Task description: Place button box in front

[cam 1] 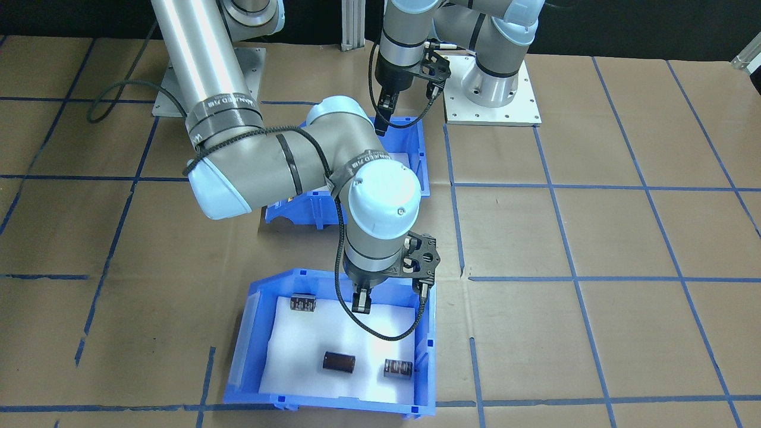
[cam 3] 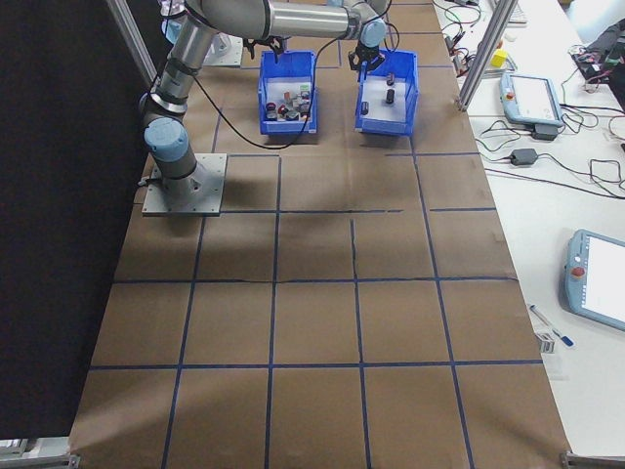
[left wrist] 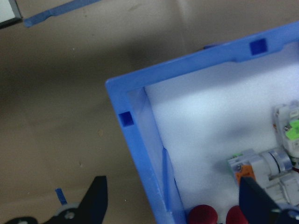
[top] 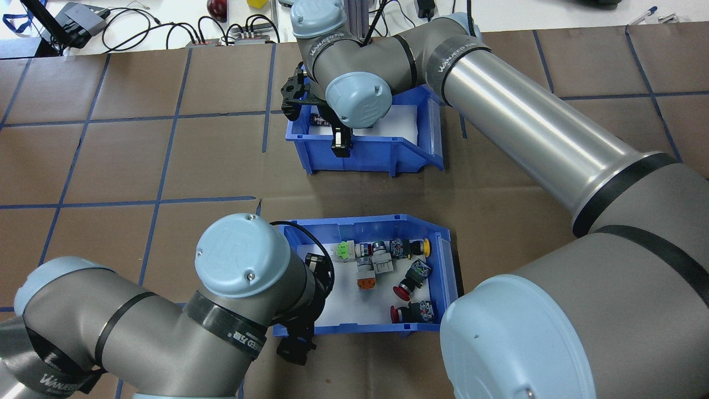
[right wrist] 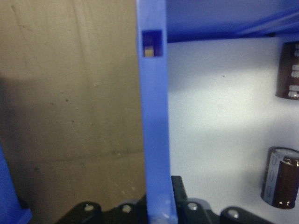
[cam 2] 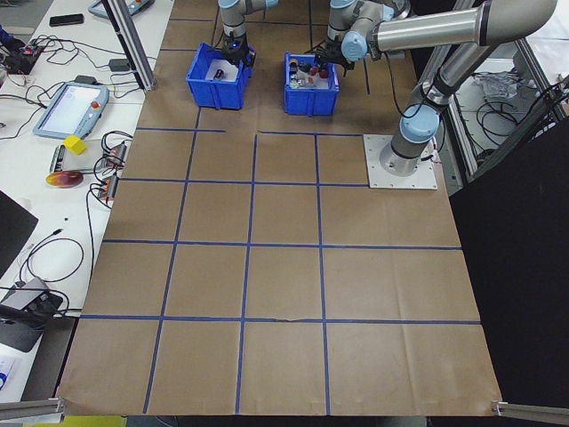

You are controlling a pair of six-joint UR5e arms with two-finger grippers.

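Blue rigid plastic, the button box point(top: 443, 260) is judged light; its wall is straddled by the wide left end effector point(left wrist: 173, 205), loose switches point(top: 382, 266) inside.

Brown paper-covered table point(cam 2: 267, 267) w/ blue tape grid point(cam 2: 249, 258); white side bench point(cam 3: 547, 225) w/ cables, teach pendants point(cam 3: 598, 278)

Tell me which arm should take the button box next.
Left. The left gripper already straddles the button box wall, fingers open. The right gripper is shut on the capacitor bin wall.
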